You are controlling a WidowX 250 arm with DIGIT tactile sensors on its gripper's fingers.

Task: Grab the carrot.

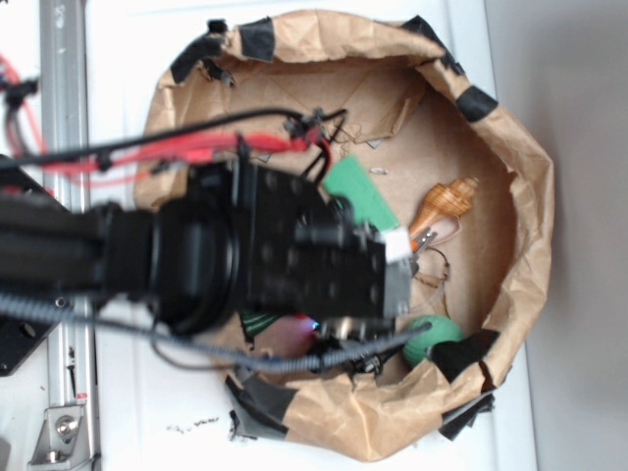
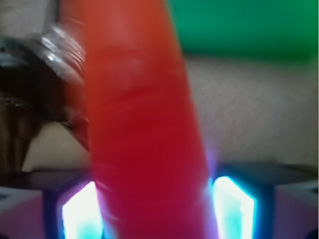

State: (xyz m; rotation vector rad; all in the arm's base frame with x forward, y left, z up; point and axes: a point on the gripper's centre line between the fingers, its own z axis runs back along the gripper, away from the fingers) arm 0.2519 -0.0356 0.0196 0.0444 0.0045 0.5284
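Observation:
The carrot [image 2: 144,124] fills the middle of the wrist view as a blurred, glossy orange-red shaft running from the top down between my fingers. My gripper [image 2: 157,214] is shut on the carrot, with the glowing left pad [image 2: 79,214] and right pad [image 2: 234,204] pressed against its sides. In the exterior view the black arm [image 1: 275,255] reaches into the paper-lined basin and covers the gripper and nearly all of the carrot.
A flat green block [image 1: 361,191] lies just beyond the arm and shows as the green block [image 2: 239,25] in the wrist view. A brown spiral seashell [image 1: 446,204], a key ring [image 1: 432,260] and a green ball [image 1: 432,339] lie to the right. A crumpled brown paper wall [image 1: 530,196] rings everything.

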